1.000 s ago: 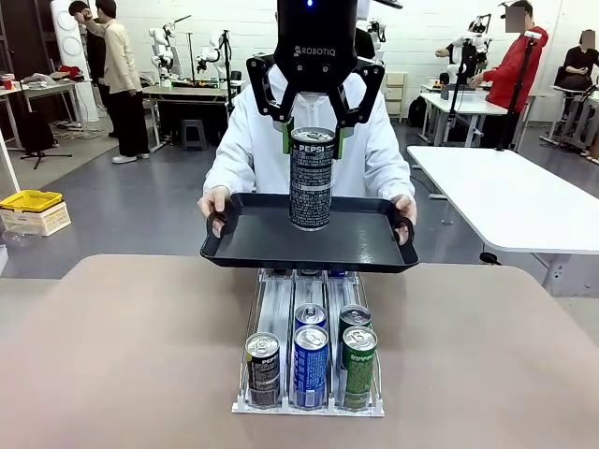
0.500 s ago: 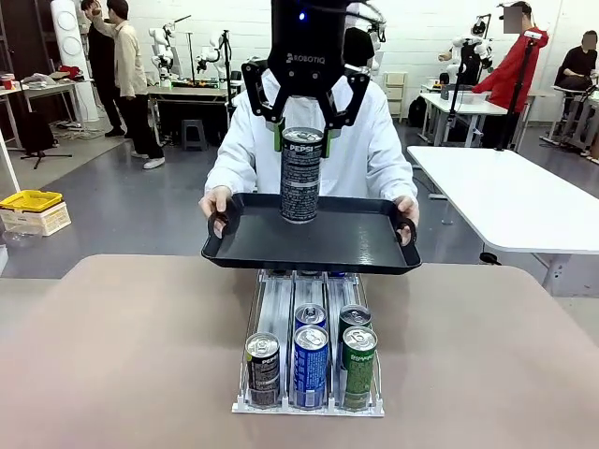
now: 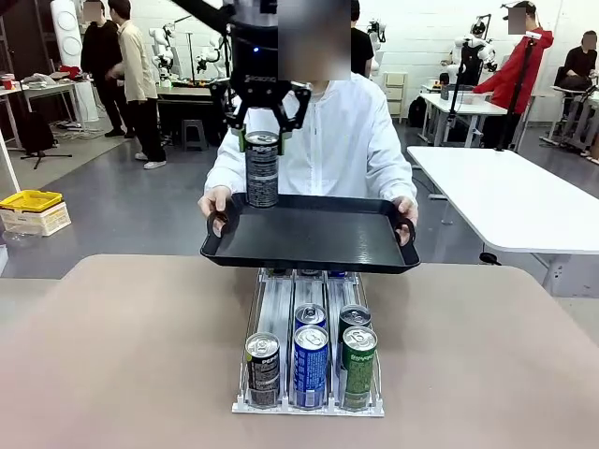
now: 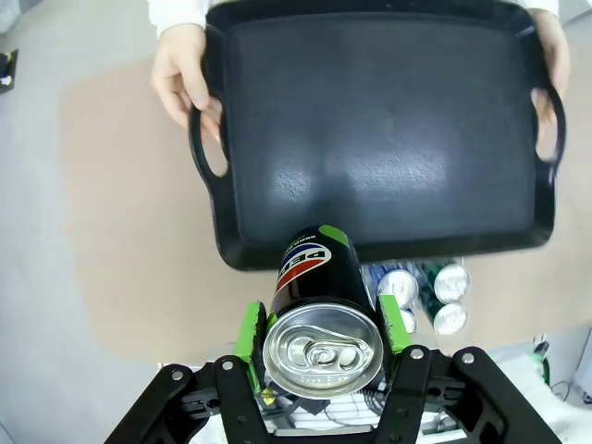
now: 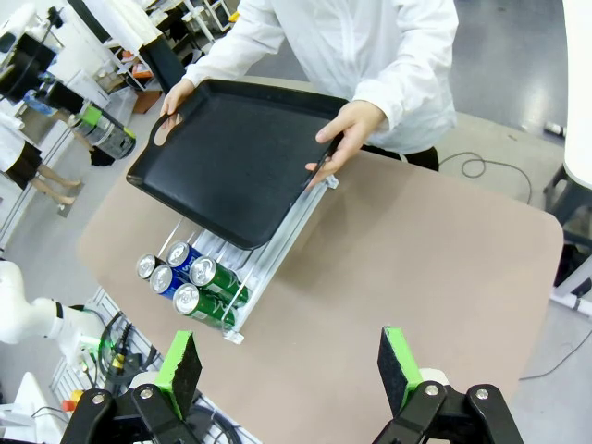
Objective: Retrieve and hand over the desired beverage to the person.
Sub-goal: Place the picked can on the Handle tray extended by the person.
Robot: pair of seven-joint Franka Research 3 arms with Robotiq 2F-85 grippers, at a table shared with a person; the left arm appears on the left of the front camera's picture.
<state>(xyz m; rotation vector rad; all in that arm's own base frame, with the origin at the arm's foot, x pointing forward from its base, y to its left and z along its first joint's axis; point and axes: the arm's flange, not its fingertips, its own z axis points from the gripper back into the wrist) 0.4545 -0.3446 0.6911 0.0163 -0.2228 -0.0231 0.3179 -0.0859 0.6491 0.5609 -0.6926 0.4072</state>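
**A:** Nearest first: what's where?

**B:** The can rack (image 3: 309, 365) sits on the tabletop (image 3: 112, 355), at 6 o'clock from the tray, with several cans lined up in it. The right gripper (image 5: 289, 365) hangs high over the tabletop, its fingers spread wide with nothing between them.

**A:** And the drink?

**B:** The black Pepsi can (image 3: 262, 170) is upright. The left gripper (image 3: 262, 142) has its fingers clamped on it near the top. It's at the 10 o'clock corner of the black tray (image 3: 309, 238), which the person (image 3: 346, 140) holds by both handles above the rack's far end.

**A:** Is it set down?

**B:** I can't tell whether its base touches the tray floor.

**A:** So how should it finish?

**B:** I'd lower it straight and upright until the base sits flat. That corner is close to the rim and to the person's hand (image 3: 213, 204) at 9 o'clock, so a nudge toward the tray's middle seems safer. A hand-held tray may dip, so let go only once it carries the weight, then rise straight up.
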